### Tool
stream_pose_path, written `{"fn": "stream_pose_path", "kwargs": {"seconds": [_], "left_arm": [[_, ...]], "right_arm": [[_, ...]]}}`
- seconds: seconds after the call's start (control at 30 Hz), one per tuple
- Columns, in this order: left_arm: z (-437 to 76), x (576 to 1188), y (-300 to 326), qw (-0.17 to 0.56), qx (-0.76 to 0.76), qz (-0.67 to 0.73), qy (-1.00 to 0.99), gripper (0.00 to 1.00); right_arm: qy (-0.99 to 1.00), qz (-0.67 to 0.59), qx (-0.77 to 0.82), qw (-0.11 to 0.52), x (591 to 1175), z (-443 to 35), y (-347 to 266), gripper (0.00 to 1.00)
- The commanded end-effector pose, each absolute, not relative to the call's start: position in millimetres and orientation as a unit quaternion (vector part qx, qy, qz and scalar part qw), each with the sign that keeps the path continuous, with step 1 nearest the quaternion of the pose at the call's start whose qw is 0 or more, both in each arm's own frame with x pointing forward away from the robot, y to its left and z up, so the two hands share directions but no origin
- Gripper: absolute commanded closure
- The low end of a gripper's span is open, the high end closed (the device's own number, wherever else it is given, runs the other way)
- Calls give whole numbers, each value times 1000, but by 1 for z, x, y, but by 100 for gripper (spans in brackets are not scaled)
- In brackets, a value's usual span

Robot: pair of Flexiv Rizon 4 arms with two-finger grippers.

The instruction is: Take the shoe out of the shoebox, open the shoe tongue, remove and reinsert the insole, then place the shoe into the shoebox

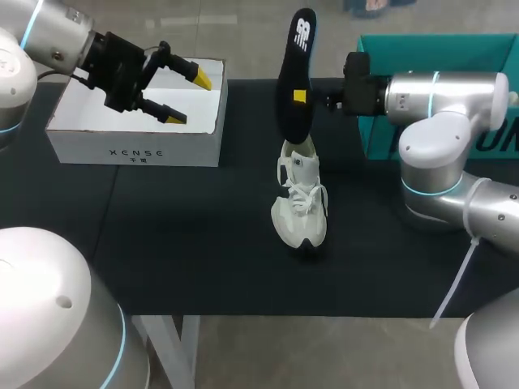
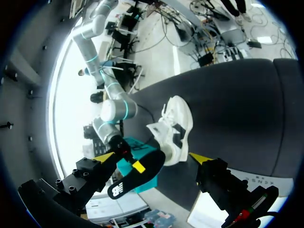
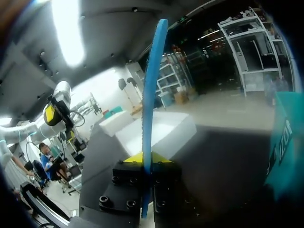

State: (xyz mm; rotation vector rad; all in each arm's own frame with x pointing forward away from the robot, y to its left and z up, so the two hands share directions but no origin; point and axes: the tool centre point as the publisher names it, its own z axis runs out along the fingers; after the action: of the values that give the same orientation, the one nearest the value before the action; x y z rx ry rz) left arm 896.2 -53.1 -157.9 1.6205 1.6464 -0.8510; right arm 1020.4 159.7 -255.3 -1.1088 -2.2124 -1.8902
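The shoe (image 1: 300, 207) stands on its sole in the middle of the table (image 1: 203, 243), toe toward the near edge, laces loose and nothing holding it. The right gripper (image 1: 302, 96) is clenched on the insole (image 1: 296, 57) at about mid-length. The right wrist view shows both fingers pressing its thin blue edge (image 3: 153, 85) from either side. The insole stands almost upright above the shoe, its lower end at the shoe's collar; I cannot tell whether that end sits inside or just over the opening. The left gripper (image 1: 188, 98) hangs released, fingers spread and empty, over the open white box (image 1: 134, 150), likely the shoebox, well apart from the shoe. A teal box (image 1: 422, 49) sits behind the right arm. I judge this to be the insole step, at the turn between pulling out and feeding back in. To do it well, the insole should be tilted so its lower end points toward the toe, then slid in along the shoe's floor. A straight downward push would likely buckle so soft a piece, or tip the loose shoe. Bringing the left gripper across to steady the heel or hold the tongue open would help.
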Motion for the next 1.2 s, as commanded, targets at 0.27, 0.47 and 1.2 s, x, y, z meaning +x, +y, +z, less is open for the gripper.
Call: {"fn": "stream_pose_path", "kwargs": {"seconds": [0.27, 0.47, 1.2], "left_arm": [[-157, 896, -53, 332, 621, -324, 631, 0], [-157, 896, -53, 332, 621, -324, 631, 0], [-157, 896, -53, 332, 621, -324, 631, 0]], "right_arm": [[-724, -596, -347, 29, 1018, -274, 151, 100], [-728, -589, -349, 43, 1014, -287, 150, 100], [-732, -557, -383, 86, 978, -336, 158, 100]]}}
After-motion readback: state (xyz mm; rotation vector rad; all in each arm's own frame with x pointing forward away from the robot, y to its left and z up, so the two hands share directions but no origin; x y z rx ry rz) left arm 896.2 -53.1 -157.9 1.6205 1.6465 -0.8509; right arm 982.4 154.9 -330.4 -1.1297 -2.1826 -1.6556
